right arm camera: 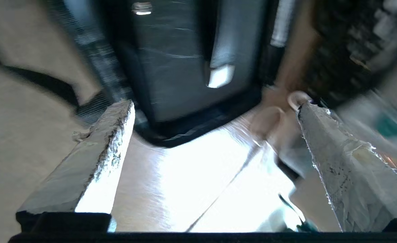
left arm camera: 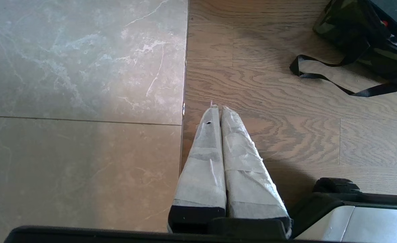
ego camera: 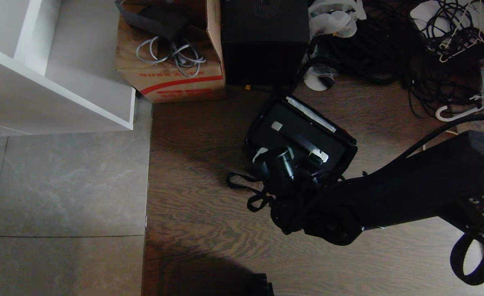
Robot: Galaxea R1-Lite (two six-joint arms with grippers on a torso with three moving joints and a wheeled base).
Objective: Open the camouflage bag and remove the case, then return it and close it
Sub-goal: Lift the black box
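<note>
The camouflage bag lies on the wood floor, its black strap trailing toward me. The black case sits inside it, top face showing, with a handle that has silver ends. My right gripper hovers over the near end of the case, open, its taped fingers either side of the handle's near end and nothing between them. In the right wrist view the case and its handle end lie beyond the open gripper. The left gripper is parked, shut, over the floor; the bag and strap lie beyond it.
A cardboard box with a red stripe and a plain black box stand just behind the bag. Tangled cables spread at the back right. A white shelf unit stands at the left over grey tile.
</note>
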